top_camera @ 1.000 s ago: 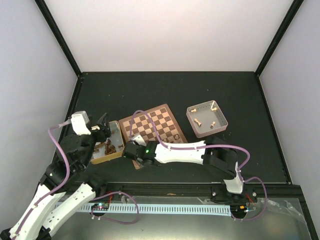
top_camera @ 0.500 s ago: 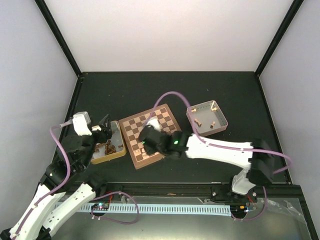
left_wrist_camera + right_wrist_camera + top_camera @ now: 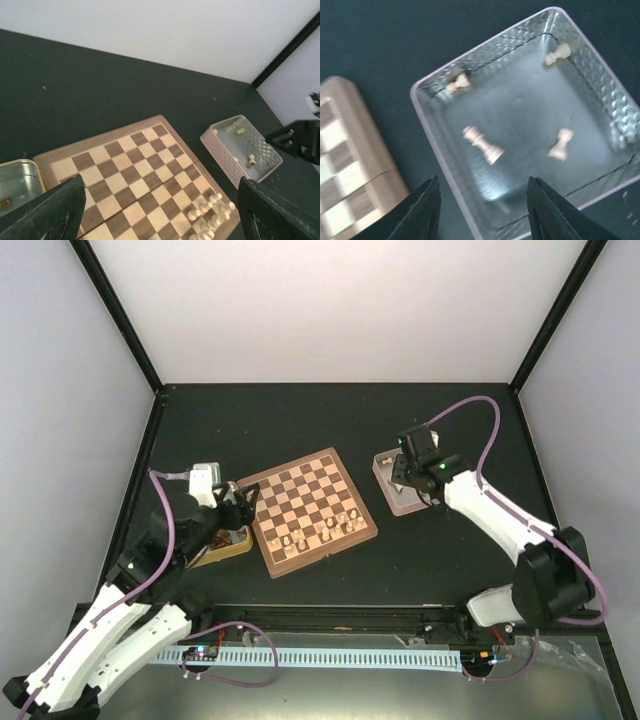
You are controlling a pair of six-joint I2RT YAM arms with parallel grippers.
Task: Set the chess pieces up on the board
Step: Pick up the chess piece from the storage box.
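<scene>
Right claw [image 3: 484, 189] apart, empty; four cream chessmen [image 3: 482, 144] lie in metal tray [image 3: 487, 54] directly beneath. Left claw [image 3: 160, 200] apart, empty; chessboard [image 3: 125, 170] ahead, few pieces [image 3: 204, 205] standing. Most setup remaining, I reckon.

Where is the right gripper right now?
The right gripper hovers right of the board in the top view, above the metal tray holding four chess pieces.

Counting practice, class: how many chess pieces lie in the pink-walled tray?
4. In the tray: one piece in the top corner, one at the upper-left wall, one lying mid-floor, one right of it.
</scene>
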